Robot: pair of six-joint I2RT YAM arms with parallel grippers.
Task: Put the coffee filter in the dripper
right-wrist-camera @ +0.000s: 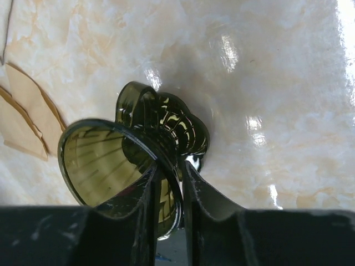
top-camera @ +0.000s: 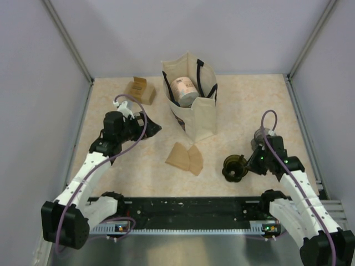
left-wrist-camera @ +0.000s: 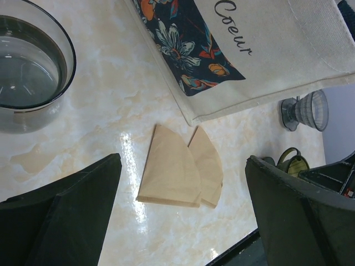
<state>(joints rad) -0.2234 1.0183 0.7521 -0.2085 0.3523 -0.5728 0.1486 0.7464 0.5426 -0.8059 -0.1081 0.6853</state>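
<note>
Two brown paper coffee filters [top-camera: 184, 158] lie flat and overlapping on the table in front of the bag. They also show in the left wrist view [left-wrist-camera: 172, 169] and at the left edge of the right wrist view [right-wrist-camera: 25, 119]. The dark olive translucent dripper [top-camera: 235, 167] stands right of them. My right gripper [top-camera: 248, 163] is shut on the dripper's rim [right-wrist-camera: 111, 160], with one finger inside the cone and one outside [right-wrist-camera: 169, 166]. My left gripper [top-camera: 152, 128] is open and empty, held above the table up and left of the filters [left-wrist-camera: 183, 160].
A cream tote bag [top-camera: 191, 100] with a floral print [left-wrist-camera: 266, 50] stands upright behind the filters, a roll inside it. A brown box sits at the back left. A glass bowl [left-wrist-camera: 28, 66] is near my left gripper. A clear glass dripper-like piece [left-wrist-camera: 305, 111] stands right of the bag.
</note>
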